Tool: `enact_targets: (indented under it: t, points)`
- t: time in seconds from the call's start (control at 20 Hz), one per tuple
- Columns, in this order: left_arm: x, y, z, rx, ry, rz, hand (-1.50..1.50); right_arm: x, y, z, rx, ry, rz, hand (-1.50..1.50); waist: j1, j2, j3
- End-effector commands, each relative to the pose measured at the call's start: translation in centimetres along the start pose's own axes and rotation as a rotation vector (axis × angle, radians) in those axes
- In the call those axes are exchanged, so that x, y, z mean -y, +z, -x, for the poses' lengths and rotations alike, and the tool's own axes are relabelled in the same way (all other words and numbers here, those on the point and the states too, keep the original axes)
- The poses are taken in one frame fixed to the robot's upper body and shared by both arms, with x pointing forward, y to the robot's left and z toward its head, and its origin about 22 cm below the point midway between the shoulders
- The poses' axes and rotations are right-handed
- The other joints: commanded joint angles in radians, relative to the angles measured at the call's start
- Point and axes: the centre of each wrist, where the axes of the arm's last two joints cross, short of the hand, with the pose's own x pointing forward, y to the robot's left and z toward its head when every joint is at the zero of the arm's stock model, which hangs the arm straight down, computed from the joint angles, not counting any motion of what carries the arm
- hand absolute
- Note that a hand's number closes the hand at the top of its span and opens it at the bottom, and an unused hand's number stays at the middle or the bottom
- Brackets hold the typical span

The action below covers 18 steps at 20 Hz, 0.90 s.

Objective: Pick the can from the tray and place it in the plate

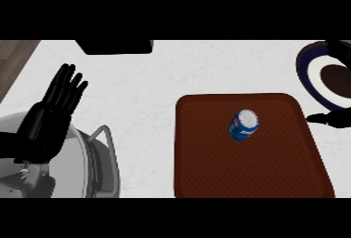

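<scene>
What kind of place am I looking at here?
Most likely a kitchen counter. There is a pale, stone-like counter top, a brown serving tray with a blue drink can on it, and a dark-rimmed plate beside the tray's far right corner.

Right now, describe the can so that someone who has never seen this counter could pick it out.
Find the large reddish-brown tray right of centre on the white counter. The can sits in the tray's far half, the only thing on it. Its blue and white body sets it apart from the round dark-rimmed plate past the tray's far right corner.
</scene>
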Motion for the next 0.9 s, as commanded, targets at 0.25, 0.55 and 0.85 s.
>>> enact_targets:
  t: [0.25,0.55,0.85]
  points:
    - [-1.3,3.4,7.5,-0.433,-0.032,-0.046,0.00,-0.4,-0.8,-2.4,-0.117,0.231,-0.243,-1.50,0.001,0.030,-0.049]
    - [-0.1,3.5,7.8,-0.432,-0.015,-0.031,0.00,-3.3,-1.4,-3.1,-0.152,0.266,-0.296,-1.50,0.005,0.030,-0.047]
    - [-0.4,3.5,7.9,-0.445,-0.024,-0.037,0.00,-6.1,-1.5,-3.4,-0.219,0.309,-0.341,-1.50,0.000,0.032,-0.047]
